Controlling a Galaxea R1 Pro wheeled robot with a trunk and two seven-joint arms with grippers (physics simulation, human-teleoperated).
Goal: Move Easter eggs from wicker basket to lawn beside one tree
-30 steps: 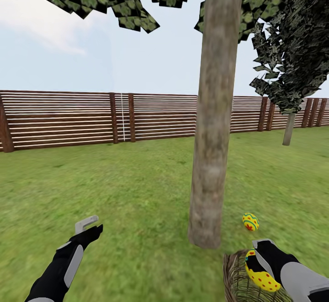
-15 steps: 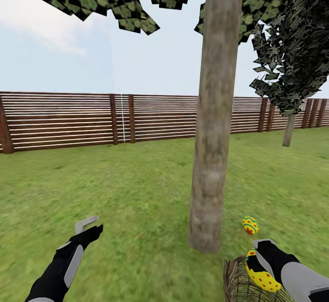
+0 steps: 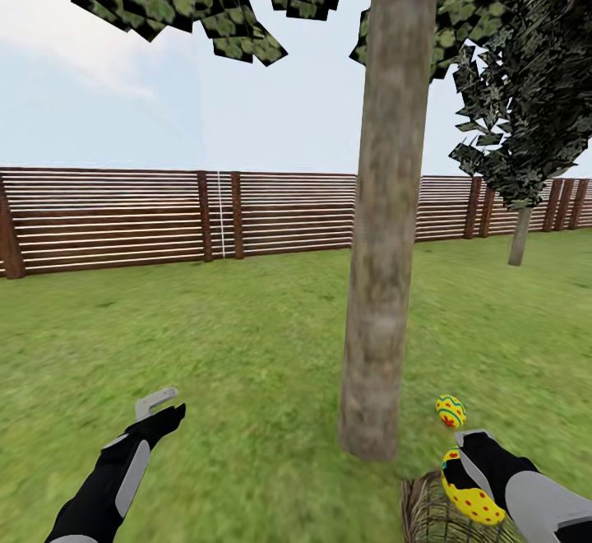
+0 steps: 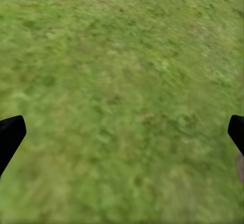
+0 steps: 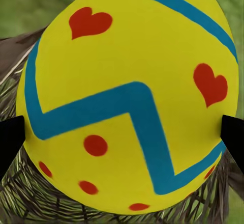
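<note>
Head view: the right claw (image 3: 462, 454), at the lower right of the frame, is closed around a bright yellow Easter egg with red dots (image 3: 470, 495), held just above the rim of the brown woven wicker basket (image 3: 427, 510). A second yellow patterned egg (image 3: 450, 410) lies on the green lawn (image 3: 247, 337) just right of the thick pale grey-brown tree trunk (image 3: 382, 280). The third egg cannot be located. The left claw (image 3: 161, 408), at lower left, hangs over bare grass.

Recommended procedure: carry the held egg clear of the basket rim, lower it to the grass close to the trunk base beside the lying egg, and release only at ground level, since the rounded shell is likely to roll.

Left wrist view: the dark fingertips (image 4: 10, 135) stand far apart at the frame edges with nothing between them, over grass.

Right wrist view: the held egg (image 5: 129, 94) sits between the black fingertips (image 5: 11, 137). Its long axis runs from lower left to upper right, crossways to the fingers; which end is the narrower one cannot be judged. Wicker weave (image 5: 30, 198) shows beneath.
</note>
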